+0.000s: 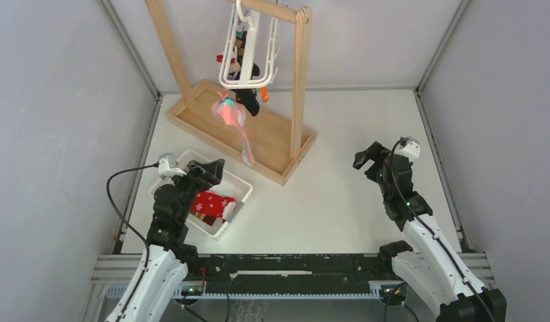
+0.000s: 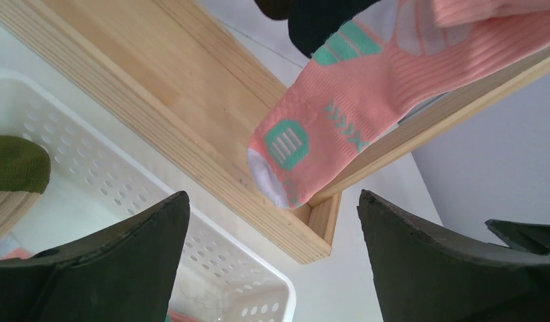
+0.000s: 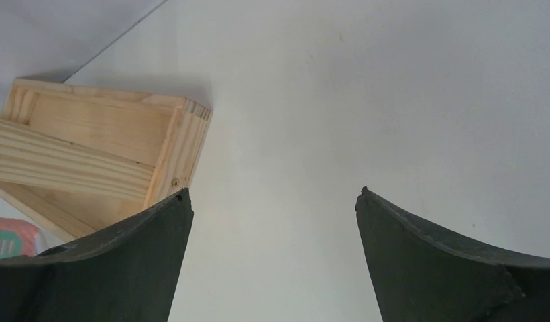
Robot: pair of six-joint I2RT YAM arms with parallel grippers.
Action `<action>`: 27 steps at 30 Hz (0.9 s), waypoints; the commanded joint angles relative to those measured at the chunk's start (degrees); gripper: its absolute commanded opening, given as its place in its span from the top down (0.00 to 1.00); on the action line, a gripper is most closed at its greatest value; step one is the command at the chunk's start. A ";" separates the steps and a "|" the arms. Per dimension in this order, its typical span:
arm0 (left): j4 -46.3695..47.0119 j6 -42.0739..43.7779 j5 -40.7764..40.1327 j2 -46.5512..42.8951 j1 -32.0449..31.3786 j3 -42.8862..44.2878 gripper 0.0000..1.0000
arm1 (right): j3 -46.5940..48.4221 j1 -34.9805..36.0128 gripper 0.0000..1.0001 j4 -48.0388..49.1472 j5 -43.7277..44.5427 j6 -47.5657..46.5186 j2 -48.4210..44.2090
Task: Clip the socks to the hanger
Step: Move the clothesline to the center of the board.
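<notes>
Low on the left of the surface [image 1: 339, 201], the white basket [image 1: 240, 183] holds a red snowflake sock [image 1: 212, 204]. The left wrist view also shows olive and tan fabric [image 2: 16, 166] lying in it at the edge of the picture. The hanger [image 1: 248, 50] hangs by its hook from the top bar of the wooden rack [image 1: 300, 80]. A pink sock [image 1: 231, 114] with teal marks and a dark sock [image 1: 249, 102] dangle from its near end over the rack's base. The left gripper [image 1: 210, 171] hovers over the far end of the basket, jaws spread wide with nothing between them. The red sock lies just below and beside it, and the pink sock's toe hangs ahead of it without touching. The right gripper [image 1: 366, 157] hangs equally wide and empty over bare surface right of the rack, well apart from the hanger and socks.
</notes>
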 commanded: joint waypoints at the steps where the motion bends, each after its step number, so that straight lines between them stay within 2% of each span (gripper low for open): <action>1: -0.73 1.94 -1.63 -1.73 -0.19 0.30 0.02 | 0.00 0.00 0.03 0.62 0.04 0.79 0.72; 19: 0.08 1.36 -1.63 3.14 -0.20 0.70 0.02 | -0.77 -0.24 0.07 2.52 -1.38 0.67 3.18; 24: -3.86 -0.56 -8.67 5.08 -0.18 2.05 0.02 | -0.50 0.07 0.09 5.17 -6.45 -1.17 6.20; 27: -4.69 -1.74 -12.18 5.40 -0.18 1.58 0.02 | 2.45 3.06 0.09 4.72 -5.76 -1.82 10.06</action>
